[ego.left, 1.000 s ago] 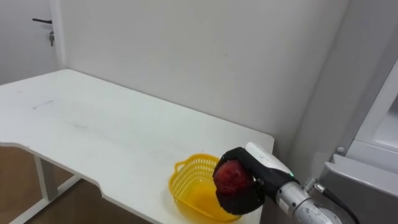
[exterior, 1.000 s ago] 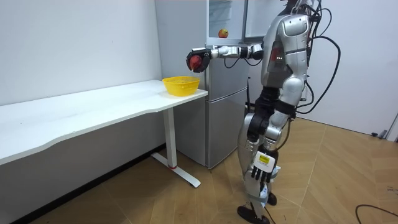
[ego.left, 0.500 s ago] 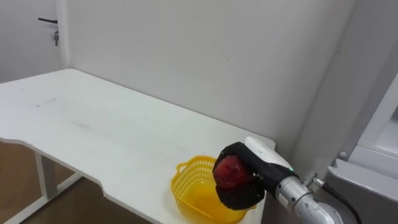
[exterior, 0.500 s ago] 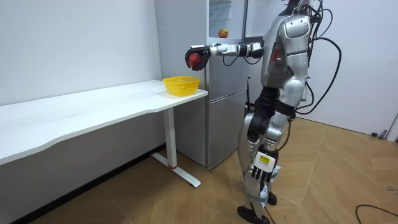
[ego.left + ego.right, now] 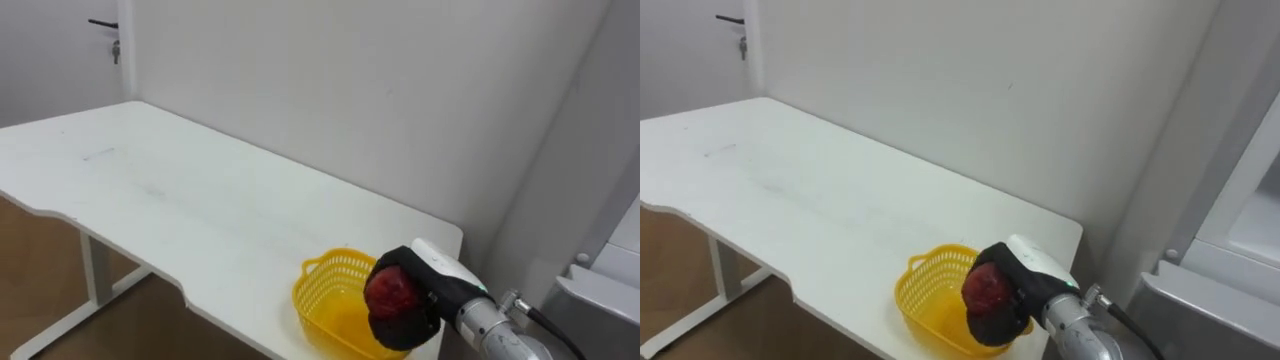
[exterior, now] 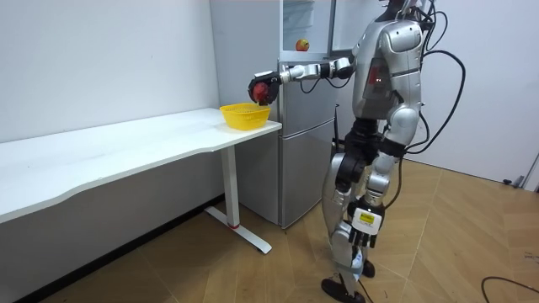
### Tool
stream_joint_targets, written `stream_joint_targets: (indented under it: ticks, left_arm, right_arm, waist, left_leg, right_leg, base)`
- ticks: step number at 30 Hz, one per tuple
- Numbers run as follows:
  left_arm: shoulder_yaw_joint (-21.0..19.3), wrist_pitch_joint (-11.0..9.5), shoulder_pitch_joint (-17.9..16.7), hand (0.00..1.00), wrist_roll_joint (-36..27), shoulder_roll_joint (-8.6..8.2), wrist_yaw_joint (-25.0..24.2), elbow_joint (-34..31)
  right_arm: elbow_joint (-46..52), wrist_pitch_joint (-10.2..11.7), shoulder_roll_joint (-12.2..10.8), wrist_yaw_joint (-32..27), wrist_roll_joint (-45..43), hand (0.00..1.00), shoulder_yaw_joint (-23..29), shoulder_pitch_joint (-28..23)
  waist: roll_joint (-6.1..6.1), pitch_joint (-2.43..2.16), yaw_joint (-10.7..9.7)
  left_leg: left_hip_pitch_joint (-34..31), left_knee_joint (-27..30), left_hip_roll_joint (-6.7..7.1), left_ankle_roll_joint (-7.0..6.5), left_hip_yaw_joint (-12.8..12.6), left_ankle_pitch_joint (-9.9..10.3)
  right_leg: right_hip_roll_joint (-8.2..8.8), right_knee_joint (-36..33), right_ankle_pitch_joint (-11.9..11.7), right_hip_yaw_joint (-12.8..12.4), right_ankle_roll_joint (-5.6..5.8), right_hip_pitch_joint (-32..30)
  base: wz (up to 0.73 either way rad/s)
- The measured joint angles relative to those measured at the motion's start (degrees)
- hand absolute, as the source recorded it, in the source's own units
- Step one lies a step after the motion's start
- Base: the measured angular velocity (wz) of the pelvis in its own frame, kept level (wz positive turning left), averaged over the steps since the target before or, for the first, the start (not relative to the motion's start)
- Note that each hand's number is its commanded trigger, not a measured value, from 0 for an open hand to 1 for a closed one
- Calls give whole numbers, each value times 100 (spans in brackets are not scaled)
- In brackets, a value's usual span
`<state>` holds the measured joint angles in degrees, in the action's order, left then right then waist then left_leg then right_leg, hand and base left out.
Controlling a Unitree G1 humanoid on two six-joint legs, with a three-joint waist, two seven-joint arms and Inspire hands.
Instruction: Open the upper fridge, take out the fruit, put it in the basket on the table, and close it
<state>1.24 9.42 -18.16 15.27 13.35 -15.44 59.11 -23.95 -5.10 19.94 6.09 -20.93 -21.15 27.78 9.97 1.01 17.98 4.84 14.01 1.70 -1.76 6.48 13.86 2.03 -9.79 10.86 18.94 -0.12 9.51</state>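
At five o'clock in the robot's own sight, the right hand [image 5: 412, 318] is clamped round a red apple [image 5: 390, 290]. It hovers just above the yellow basket [image 5: 325, 292] on the table [image 5: 180, 200] end. The left hand [image 6: 356, 239] hangs low; it is open.

We see only part of the yellow basket [image 5: 325, 290]. At the lower right of the left eye view, its right side is hidden behind the right hand [image 5: 415, 320], whose curled fingers cover much of the red apple [image 5: 390, 292]. The right edge cuts off the fridge [image 5: 605, 295]. In the room view, the left hand [image 6: 357, 240] hangs low beside the robot's leg.
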Motion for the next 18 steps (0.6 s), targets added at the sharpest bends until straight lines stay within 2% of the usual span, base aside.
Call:
stream_joint_targets:
  ticks: [5,18]
  left_arm:
    - [2,57,-41,0,1,13,-3,2]
    - [8,55,-45,0,1,99,-116,-3]
  right_arm:
    - [-21,-70,15,7,83,0,-2,0]
    - [-23,-70,15,5,250,0,-4,0]
  waist:
    - [48,9,-4]
    - [49,9,8]
  left_leg:
    - [-3,40,2,1,25,1]
    - [-5,86,2,2,62,3]
  right_leg:
    - [-2,1,0,15,0,24]
    - [13,-14,0,97,0,74]
  base:
    - [1]
    - [0]
